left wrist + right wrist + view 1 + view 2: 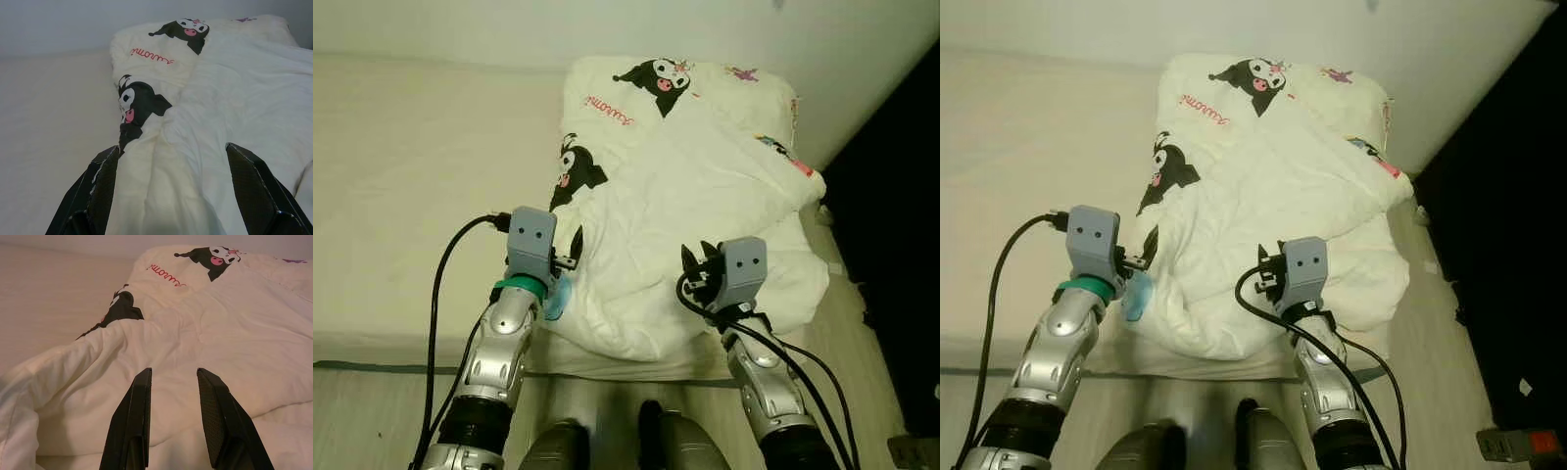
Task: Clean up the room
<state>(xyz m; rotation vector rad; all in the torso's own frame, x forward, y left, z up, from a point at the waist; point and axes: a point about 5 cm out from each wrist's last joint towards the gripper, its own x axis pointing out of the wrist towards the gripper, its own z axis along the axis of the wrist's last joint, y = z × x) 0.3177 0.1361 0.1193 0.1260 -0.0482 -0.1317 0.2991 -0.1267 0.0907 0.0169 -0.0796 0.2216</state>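
**Both Grippers Poised at the Near Edge of the Bed: Comforter Not Yet Gripped**

Nearest the robot, both arms reach forward over the near edge of the bed (401,176). The left gripper (576,247) sits at the left margin of the bunched comforter (705,186). In the left wrist view its fingers (100,188) are spread wide, straddling a fold of the fabric with nothing clamped. The right gripper (697,262) rests over the near right part of the comforter. In the right wrist view its fingers (134,423) stand moderately apart above the cloth, also holding nothing.

The comforter is white with black cartoon figures and red lettering. It lies heaped along the right side of the bed, from the near edge to the far right corner, with its right margin spilling over the side toward the floor (847,333). The bare cream mattress surface occupies the left side. A pale wall (607,24) runs along the far edge.

Assessed risks from this position:

- Shallow grip: the fill is thick and soft. Closing on the top layer alone would likely let the fabric slip out under pull.
- Uneven pull: the two grippers meet the cloth at different folds. Drawing them unequally could twist the heap rather than spread it.
- Overhang: the draped right margin could drag more material off the bed.
- Cable snag: the loose cables (438,294) near each wrist could catch on fabric.
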